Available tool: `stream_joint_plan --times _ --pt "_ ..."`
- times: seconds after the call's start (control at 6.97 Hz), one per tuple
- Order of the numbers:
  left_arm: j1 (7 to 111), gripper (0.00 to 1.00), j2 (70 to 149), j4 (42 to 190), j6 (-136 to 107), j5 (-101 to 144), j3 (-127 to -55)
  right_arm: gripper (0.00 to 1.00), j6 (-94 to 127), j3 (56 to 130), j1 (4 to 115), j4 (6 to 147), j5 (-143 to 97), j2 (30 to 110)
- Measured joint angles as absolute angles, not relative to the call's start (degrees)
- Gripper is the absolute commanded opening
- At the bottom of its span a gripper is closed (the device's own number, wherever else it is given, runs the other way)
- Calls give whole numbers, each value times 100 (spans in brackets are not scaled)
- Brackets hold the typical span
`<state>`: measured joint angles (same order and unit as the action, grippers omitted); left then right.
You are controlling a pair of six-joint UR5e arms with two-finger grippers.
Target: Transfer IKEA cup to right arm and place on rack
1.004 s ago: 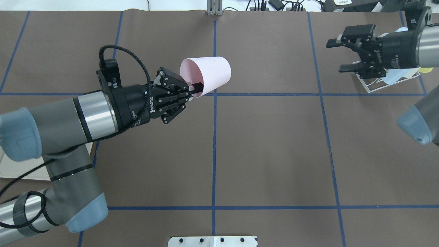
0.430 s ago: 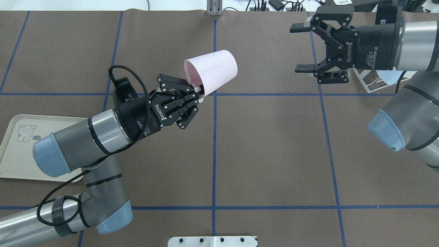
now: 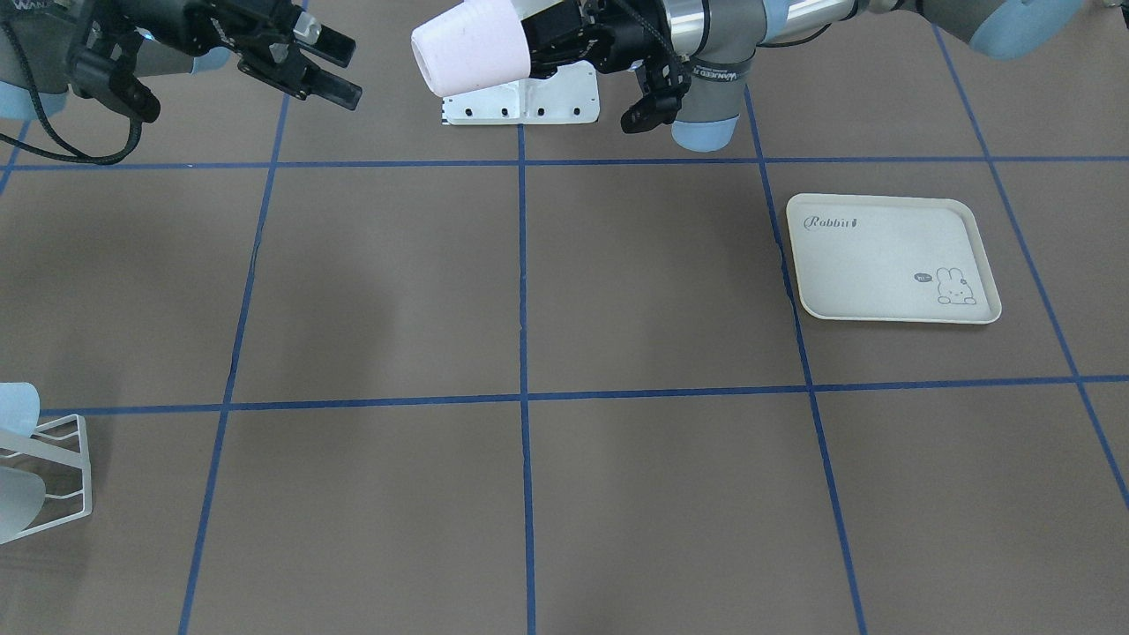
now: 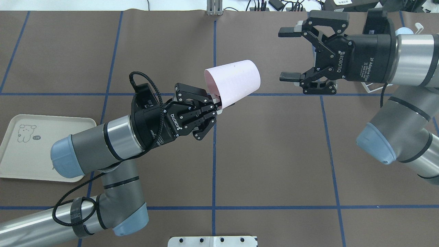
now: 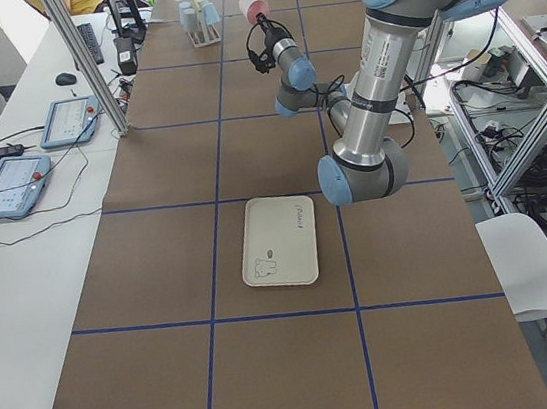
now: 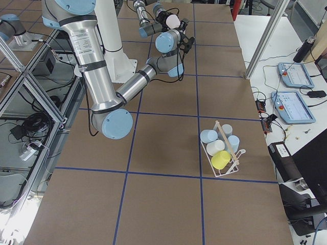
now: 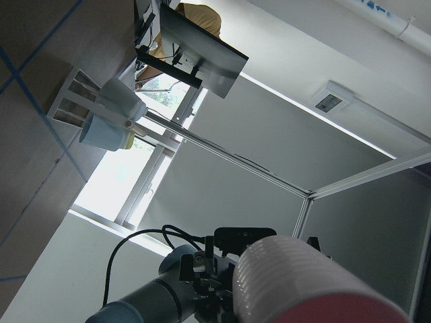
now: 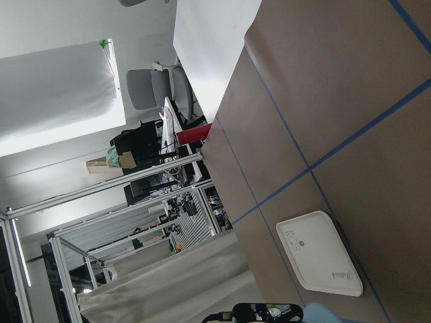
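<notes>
IKEA cup [image 4: 233, 80]: pink, tapered, held in mid-air over the middle of the table [image 4: 274, 154]. It lies on its side, mouth toward the left gripper [image 4: 219, 102], closed base pointing at the right gripper [image 4: 287, 55].

Left gripper is clenched on the rim, one finger inside the mouth, one outside on the wall. Right gripper is empty, jaws spread wide, near the base but clear of it. Roughly in line with the cup from overhead; can't judge height match there.

Handling, my read:
- Light plastic with a thin wall. Stiff enough for a pinch, but the rim will likely flex if squeezed hard.
- Left wrist view shows fine ribbing on the wall, so some friction. The taper could let it slip out toward the narrow end.
- Best hold for the right: across the base half of the body, pads on opposite walls, well off the left fingers.
- Moderate force. Left should let go only once the right has closed.

Rack [image 6: 222, 153] is at the table's right end, well apart from the handover spot, already carrying other cups [image 6: 220, 160]. Rabbit tray [image 4: 20, 157] by the left arm isn't involved.
</notes>
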<state>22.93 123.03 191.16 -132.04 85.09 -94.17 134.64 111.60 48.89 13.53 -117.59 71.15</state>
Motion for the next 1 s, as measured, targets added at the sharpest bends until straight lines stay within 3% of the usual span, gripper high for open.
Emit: stream_joint_plan --times 1.0 --pt "2208 0 12584 19143 -13195 8533 -9281 100 13586 11217 4578 1277 -11547 7068"
